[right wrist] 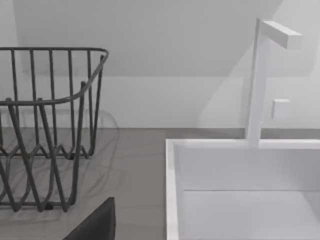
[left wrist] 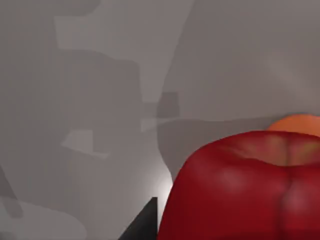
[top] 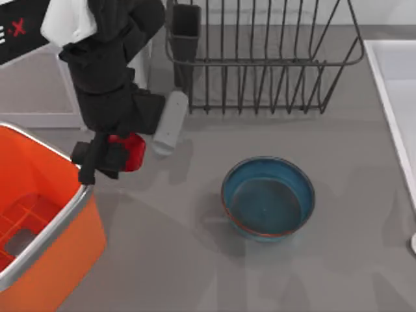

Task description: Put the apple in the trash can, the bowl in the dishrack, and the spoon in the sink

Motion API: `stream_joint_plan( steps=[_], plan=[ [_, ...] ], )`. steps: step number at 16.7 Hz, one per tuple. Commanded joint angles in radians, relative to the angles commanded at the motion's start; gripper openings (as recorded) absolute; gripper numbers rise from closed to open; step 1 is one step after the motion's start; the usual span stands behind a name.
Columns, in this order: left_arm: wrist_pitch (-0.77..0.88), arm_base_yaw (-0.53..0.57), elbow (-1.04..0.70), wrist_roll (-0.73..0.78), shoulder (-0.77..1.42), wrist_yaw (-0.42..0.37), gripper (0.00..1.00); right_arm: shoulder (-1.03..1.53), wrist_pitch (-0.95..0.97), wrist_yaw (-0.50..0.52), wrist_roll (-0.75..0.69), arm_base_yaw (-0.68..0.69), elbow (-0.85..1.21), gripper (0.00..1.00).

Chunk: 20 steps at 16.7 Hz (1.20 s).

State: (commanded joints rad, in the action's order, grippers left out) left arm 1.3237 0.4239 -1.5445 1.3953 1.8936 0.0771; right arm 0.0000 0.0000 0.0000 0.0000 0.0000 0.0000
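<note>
Left gripper (top: 107,159) sits at the table's left, just right of the trash can (top: 49,224); jaws closed around the apple (top: 130,151), red body showing between the dark fingers; left wrist view has the apple (left wrist: 250,185) close up with grey table (top: 195,260) beneath, so it reads as lifted clear, though height is a judgement. Apple is beside the can's rim, not over the opening.

Bowl (top: 268,198) stands upright mid-table, apart from everything, near side of the dishrack (top: 260,58); rack is at the far edge, utensil cup (top: 185,26) at its left corner. Sink (top: 396,97) runs along the right edge; right wrist view shows its basin (right wrist: 240,200) with a white faucet (right wrist: 260,80) and the rack (right wrist: 50,125) beside it. A pale rounded bit (top: 413,244) at the right edge may be the spoon; cannot tell. Right gripper's jaw state can't be read.

Risks, as judged: releasing now drops the apple on the table, since it is short of the opening; a low sideways move could clip the metal rim; the glossy round fruit could slip if the grip is off-centre.

Count: one apple; one can; one bowl; one rack; one sink; one possible spoon.
</note>
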Motion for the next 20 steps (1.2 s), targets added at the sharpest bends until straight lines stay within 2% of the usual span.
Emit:
stream_joint_plan(
  steps=[6, 12, 16, 20],
  plan=[
    [0.144, -0.091, -0.009, 0.618, -0.004, 0.091, 0.0, 0.0, 0.0, 0.0, 0.0, 0.0, 0.0, 1.0],
    [0.253, -0.102, -0.008, 1.11, -0.037, 0.177, 0.0, 0.0, 0.0, 0.0, 0.0, 0.0, 0.0, 1.0],
    [0.29, -0.086, -0.007, 1.301, -0.065, 0.213, 0.0, 0.0, 0.0, 0.0, 0.0, 0.0, 0.0, 1.0],
    [0.298, -0.079, -0.006, 1.351, -0.075, 0.223, 0.0, 0.0, 0.0, 0.0, 0.0, 0.0, 0.0, 1.0]
  ],
)
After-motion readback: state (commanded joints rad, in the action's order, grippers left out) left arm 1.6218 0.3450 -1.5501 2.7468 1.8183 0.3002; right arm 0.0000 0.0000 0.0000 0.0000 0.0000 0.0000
